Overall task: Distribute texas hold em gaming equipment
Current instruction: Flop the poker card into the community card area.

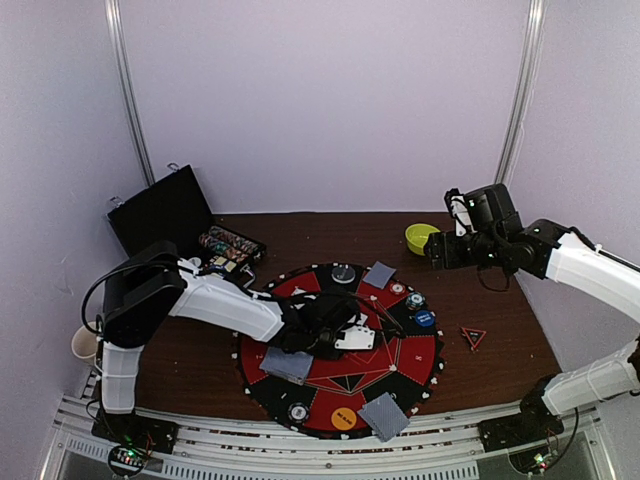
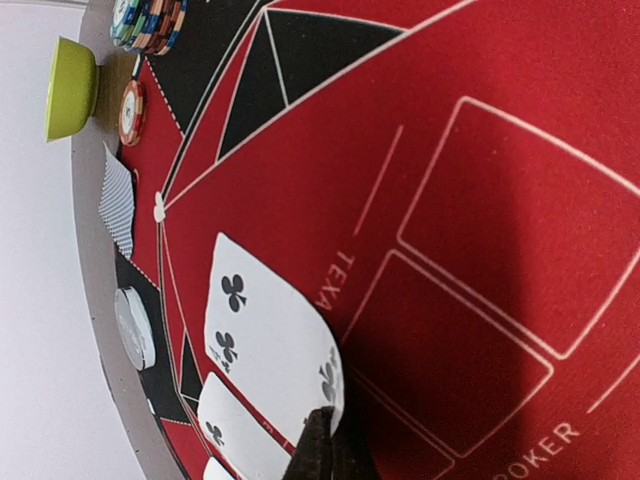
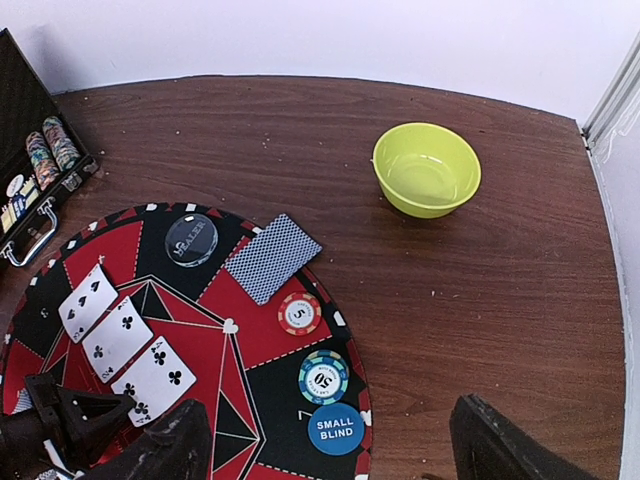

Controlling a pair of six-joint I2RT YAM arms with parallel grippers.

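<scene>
My left gripper [image 1: 352,335] reaches over the middle of the red-and-black mat [image 1: 415,360]. In the left wrist view it [image 2: 325,418] is shut on the edge of a face-up clubs card [image 2: 265,335], which bends against the mat. Two more face-up cards [image 3: 88,302] lie in a row beside it. Grey-blue card piles [image 1: 380,274] [image 1: 288,364] [image 1: 385,415] lie at three mat sectors. A red chip [image 3: 299,313], a blue-green chip stack [image 3: 323,376] and a blue disc [image 3: 336,429] lie at the right rim. An orange disc [image 1: 343,417] lies at the near rim. My right gripper [image 1: 437,250] is open and empty, high above the table's right.
A lime-green bowl [image 1: 420,237] stands at the back right. An open black case [image 1: 170,215] with chip rows stands at the back left. A clear dealer button [image 3: 191,239] lies on the mat's far sector. A small red triangle [image 1: 472,337] lies right of the mat.
</scene>
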